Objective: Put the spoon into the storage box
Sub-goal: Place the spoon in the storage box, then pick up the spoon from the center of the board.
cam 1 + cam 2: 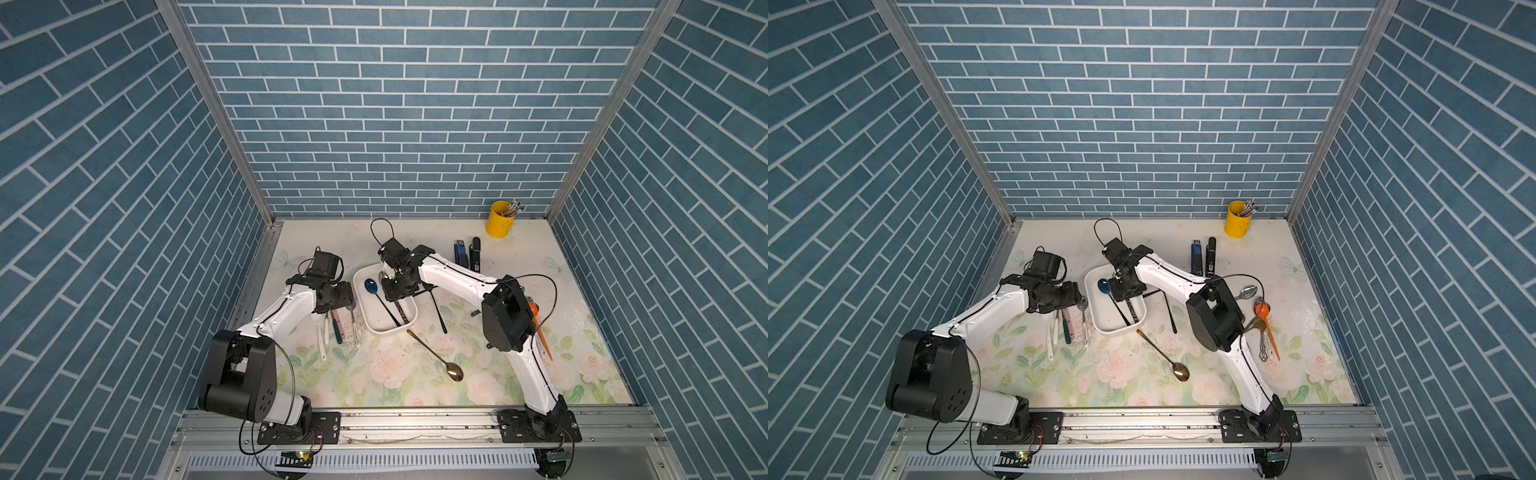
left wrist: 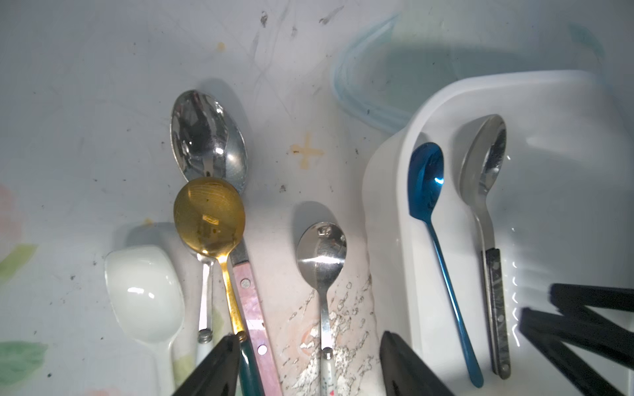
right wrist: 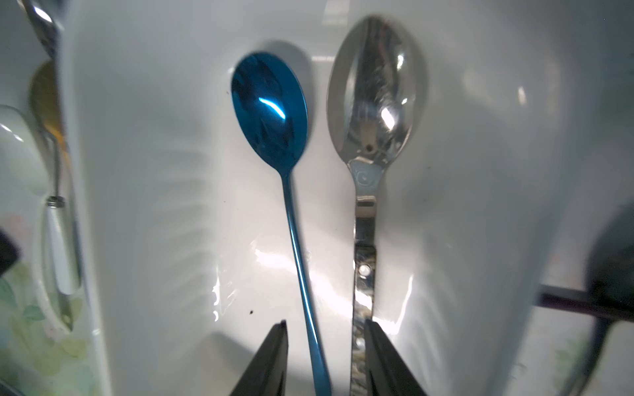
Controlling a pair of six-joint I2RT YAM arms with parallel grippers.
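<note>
Silver spoon (image 3: pixel 374 96) lies flat in storage box (image 2: pixel 384 205), just beside blue spoon (image 3: pixel 271 113). Right claw (image 3: pixel 325 324) apart, nothing clamped, both handles between its 2 fingers. Bare box floor either side of the pair. Left claw (image 2: pixel 310 336) apart above worktop (image 2: pixel 85 103).

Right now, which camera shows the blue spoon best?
The left wrist view: the blue spoon shows whole, sharp. The right wrist view shows it closer but cuts off its handle end; in both top views it is tiny.
</note>
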